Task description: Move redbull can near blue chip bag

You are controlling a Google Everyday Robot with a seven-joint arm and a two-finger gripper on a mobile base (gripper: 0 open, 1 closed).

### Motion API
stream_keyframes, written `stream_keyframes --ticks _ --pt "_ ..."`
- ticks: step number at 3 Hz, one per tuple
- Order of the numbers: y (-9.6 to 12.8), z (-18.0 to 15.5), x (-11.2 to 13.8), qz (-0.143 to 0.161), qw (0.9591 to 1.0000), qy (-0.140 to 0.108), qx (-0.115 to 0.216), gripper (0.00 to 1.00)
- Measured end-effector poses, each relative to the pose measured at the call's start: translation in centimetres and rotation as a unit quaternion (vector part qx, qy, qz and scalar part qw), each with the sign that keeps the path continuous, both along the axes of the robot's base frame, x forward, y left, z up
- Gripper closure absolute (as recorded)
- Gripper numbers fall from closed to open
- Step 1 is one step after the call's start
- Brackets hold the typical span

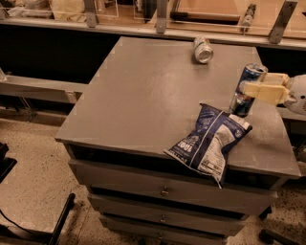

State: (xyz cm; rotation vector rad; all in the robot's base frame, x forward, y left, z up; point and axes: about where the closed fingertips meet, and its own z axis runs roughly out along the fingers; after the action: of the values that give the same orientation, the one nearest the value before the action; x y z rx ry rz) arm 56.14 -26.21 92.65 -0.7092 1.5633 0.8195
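Note:
The redbull can [245, 91] is a tall slim blue-and-silver can, tilted, at the right side of the grey table [143, 95]. My gripper [253, 88] comes in from the right edge and is opening at the can, its cream fingers [263, 89] by the can's middle. The can's base is just above the top edge of the blue chip bag [210, 141]. The bag is dark navy with white lettering and lies flat at the table's front right, its lower end hanging over the front edge.
A shorter silvery-white can [203, 50] lies on its side at the back of the table. Drawers [165, 191] are below the tabletop. A counter with metal posts [161, 14] runs behind the table. Speckled floor is at the left.

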Motion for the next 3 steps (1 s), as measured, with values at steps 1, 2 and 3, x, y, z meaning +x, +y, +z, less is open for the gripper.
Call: stream_keyframes --ticks 1,2,3 --pt "0.66 -0.66 -0.54 0.016 0.9998 0.002 -0.009 0.36" --pt "1.30 -0.86 -0.93 0.043 0.9981 0.003 -0.044 0.05" --pt "1.44 -0.82 -0.86 0.043 0.9982 0.003 -0.042 0.00"
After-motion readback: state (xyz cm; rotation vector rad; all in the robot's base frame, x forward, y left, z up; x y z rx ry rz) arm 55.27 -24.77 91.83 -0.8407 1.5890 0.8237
